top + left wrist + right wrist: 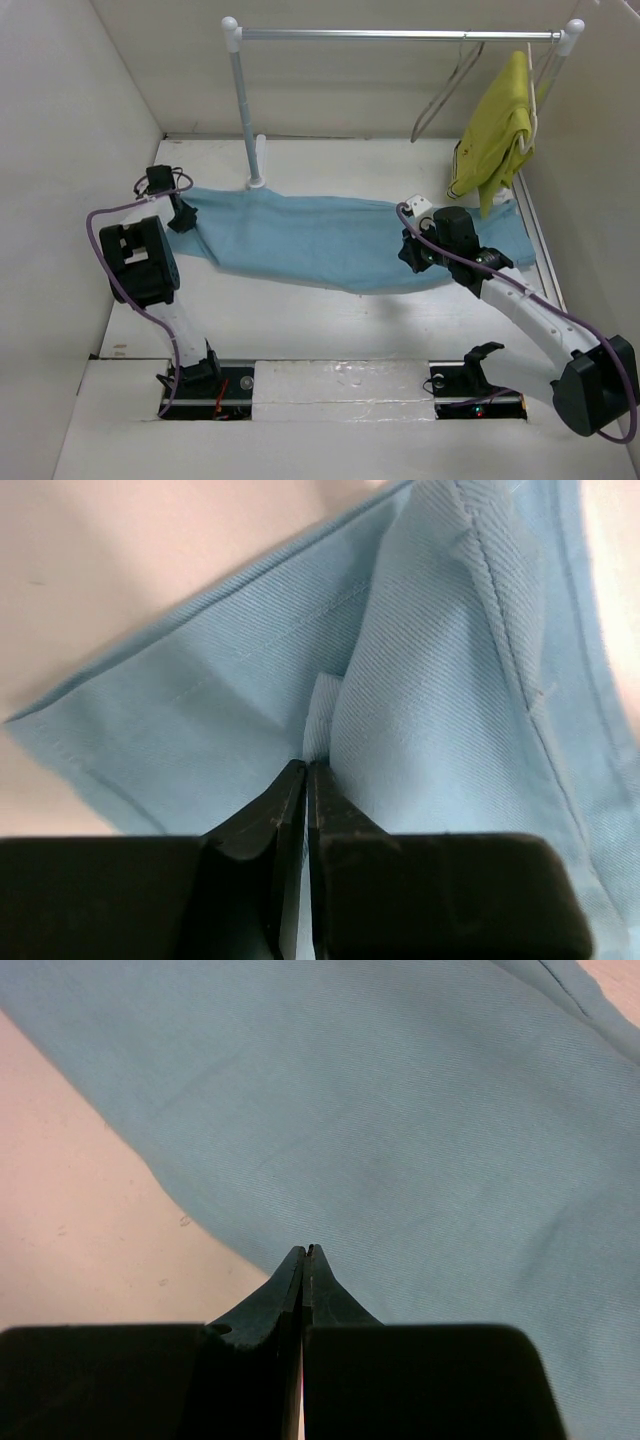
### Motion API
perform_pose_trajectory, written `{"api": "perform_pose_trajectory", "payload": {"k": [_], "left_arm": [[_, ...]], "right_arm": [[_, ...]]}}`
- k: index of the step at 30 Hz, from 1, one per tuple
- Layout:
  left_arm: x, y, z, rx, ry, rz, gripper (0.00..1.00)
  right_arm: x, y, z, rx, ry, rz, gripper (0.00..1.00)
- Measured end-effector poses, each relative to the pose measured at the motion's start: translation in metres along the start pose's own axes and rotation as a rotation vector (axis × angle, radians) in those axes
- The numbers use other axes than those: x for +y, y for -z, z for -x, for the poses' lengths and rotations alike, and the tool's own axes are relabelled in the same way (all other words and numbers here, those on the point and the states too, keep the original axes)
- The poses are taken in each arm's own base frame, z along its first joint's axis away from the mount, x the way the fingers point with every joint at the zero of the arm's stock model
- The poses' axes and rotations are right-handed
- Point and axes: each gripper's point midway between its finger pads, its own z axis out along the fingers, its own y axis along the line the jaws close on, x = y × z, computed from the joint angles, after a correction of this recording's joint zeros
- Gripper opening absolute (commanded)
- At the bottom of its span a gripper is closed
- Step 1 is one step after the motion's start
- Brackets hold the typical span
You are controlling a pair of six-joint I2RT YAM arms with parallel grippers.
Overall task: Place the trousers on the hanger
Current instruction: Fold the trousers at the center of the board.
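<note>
The trousers (320, 245) lie stretched crosswise over the middle of the counter (300, 335), a long sky-blue band running from my left claw (183, 215) past my right claw (410, 255) to the counter's right side. My left claw is closed tight on a small raised fold of the cloth near a stitched hem at the band's left end. My right claw is also pressed shut, its tips meeting at the near edge of the cloth on the right side. The cloth there casts a shadow on the counter below it. The hanger (440, 100), thin grey wire, hangs on the rail (400, 35) at the back, well apart from the trousers. Just to its right a yellow-green garment (495, 135) hangs from the same rail.
</note>
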Motion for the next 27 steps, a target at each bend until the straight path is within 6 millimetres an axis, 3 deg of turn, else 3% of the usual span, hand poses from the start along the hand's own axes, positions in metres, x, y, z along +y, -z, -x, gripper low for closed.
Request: {"api": "perform_pose_trajectory", "payload": {"k": [5,6,9,13,18,19,20,22,23,26,27], "left_arm": [[0.002,0.035,0.027,-0.119,0.014,0.022,0.0],[-0.001,0.063,0.043,-0.186,0.032,-0.01,0.0],[0.013,0.086,0.058,-0.274,0.082,-0.013,0.0],[0.057,0.077,0.052,-0.275,0.146,0.096,0.0],[0.119,0.044,0.017,-0.159,0.242,0.258,0.0],[0.13,0.042,0.011,-0.14,0.263,0.278,0.04],[0.138,0.041,0.007,-0.128,0.28,0.291,0.22],[0.148,0.041,0.006,-0.123,0.305,0.306,0.39],[0.15,0.041,0.008,-0.125,0.316,0.303,0.51],[0.141,0.045,0.015,-0.138,0.33,0.254,0.68],[0.135,0.048,0.016,-0.142,0.326,0.228,0.69]], "right_arm": [[0.0,0.0,0.001,-0.002,0.005,0.0,0.0],[0.0,0.0,0.002,-0.003,0.008,0.001,0.0],[0.0,-0.002,0.0,0.005,0.017,0.01,0.0],[-0.001,-0.006,-0.005,0.026,0.023,0.025,0.0],[-0.005,-0.006,-0.007,0.031,0.031,0.029,0.0],[-0.007,-0.006,-0.007,0.032,0.032,0.028,0.02],[-0.008,-0.005,-0.008,0.035,0.033,0.028,0.11],[-0.01,-0.003,-0.009,0.039,0.034,0.024,0.23],[-0.011,-0.001,-0.01,0.041,0.035,0.021,0.37],[-0.014,0.007,-0.013,0.049,0.036,0.005,0.56],[-0.016,0.01,-0.014,0.053,0.032,-0.002,0.58]]}}
